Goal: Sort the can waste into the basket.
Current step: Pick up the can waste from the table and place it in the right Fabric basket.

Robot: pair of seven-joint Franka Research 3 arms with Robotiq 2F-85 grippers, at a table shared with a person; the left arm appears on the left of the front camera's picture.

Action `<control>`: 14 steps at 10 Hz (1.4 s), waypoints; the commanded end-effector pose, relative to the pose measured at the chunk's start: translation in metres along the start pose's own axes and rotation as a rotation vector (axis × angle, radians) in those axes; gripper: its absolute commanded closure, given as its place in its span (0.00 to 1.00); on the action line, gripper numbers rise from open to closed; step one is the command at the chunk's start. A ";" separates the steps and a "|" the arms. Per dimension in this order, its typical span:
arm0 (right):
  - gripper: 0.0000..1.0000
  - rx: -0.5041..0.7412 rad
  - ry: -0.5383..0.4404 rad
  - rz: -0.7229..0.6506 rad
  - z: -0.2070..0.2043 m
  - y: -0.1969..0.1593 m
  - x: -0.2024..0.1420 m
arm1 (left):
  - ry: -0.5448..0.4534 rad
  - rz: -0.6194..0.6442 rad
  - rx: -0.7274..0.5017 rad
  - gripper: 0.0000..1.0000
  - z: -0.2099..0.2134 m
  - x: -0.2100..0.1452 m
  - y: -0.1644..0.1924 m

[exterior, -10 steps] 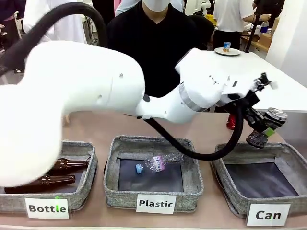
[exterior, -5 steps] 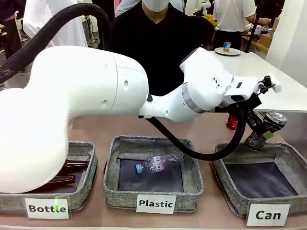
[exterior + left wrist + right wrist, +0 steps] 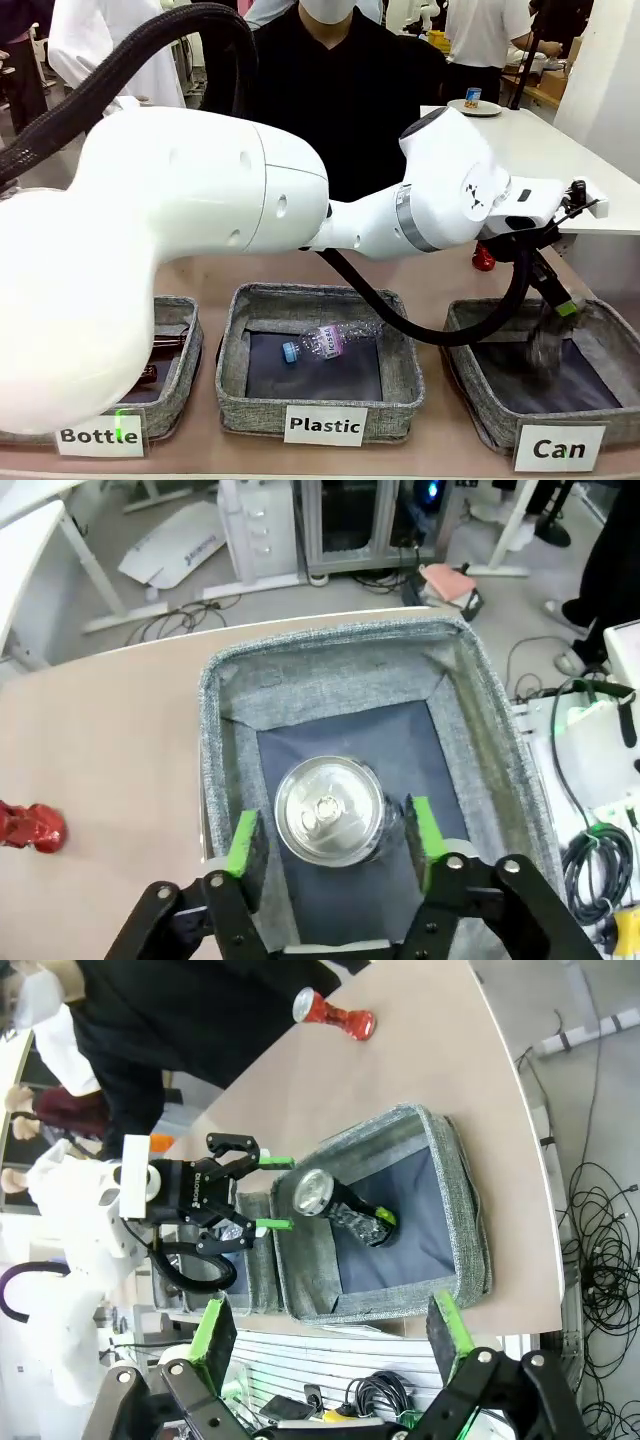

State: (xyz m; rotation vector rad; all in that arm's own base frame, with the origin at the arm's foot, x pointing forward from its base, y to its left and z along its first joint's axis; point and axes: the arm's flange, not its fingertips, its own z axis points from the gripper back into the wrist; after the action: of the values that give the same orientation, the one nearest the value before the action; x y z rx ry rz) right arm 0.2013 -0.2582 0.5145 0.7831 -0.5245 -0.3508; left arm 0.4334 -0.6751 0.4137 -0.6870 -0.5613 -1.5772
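My left arm reaches across to the grey basket [image 3: 470,322] labelled "Can" at the right. The left gripper [image 3: 556,298] hangs over it, open. A black-and-silver crushed can [image 3: 545,345] is blurred just below the fingertips, free of them, above the basket's dark floor. From the left wrist I look down on the can's silver top [image 3: 330,810] between the left gripper's [image 3: 333,836] spread green pads, with the basket [image 3: 330,645] beneath. The right wrist view takes in that can [image 3: 335,1205], the left gripper [image 3: 279,1193] and the basket [image 3: 470,1220]. The red can [image 3: 484,258] stands on the table behind the basket. My right gripper [image 3: 330,1305] is open and holds nothing.
The "Plastic" basket [image 3: 235,390] in the middle holds a clear bottle [image 3: 325,342]. The "Bottle" basket [image 3: 185,385] at the left holds brown bottles. The left arm's black cable [image 3: 400,320] droops over the middle basket. A person in black [image 3: 340,80] sits across the table.
The left gripper has moved lower over the "Can" basket and opened. The black-and-silver can has left its fingers and is dropping toward the basket floor.
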 end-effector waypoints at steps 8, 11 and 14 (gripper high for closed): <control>0.00 0.080 0.073 0.054 -0.017 0.022 -0.006 | 0.110 0.132 -0.021 0.00 0.063 -0.031 -0.020; 0.00 0.049 0.155 0.114 -0.051 0.051 -0.016 | 0.040 0.121 0.018 0.00 0.091 -0.050 -0.040; 0.00 0.031 0.119 0.062 -0.044 0.037 -0.016 | 0.048 0.113 -0.004 0.00 0.097 -0.056 -0.038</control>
State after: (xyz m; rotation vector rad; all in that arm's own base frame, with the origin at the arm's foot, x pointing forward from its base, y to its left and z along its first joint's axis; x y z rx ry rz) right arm 0.2211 -0.1937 0.5123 0.8147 -0.4329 -0.1811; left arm 0.4121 -0.5741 0.4500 -0.6578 -0.4727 -1.4785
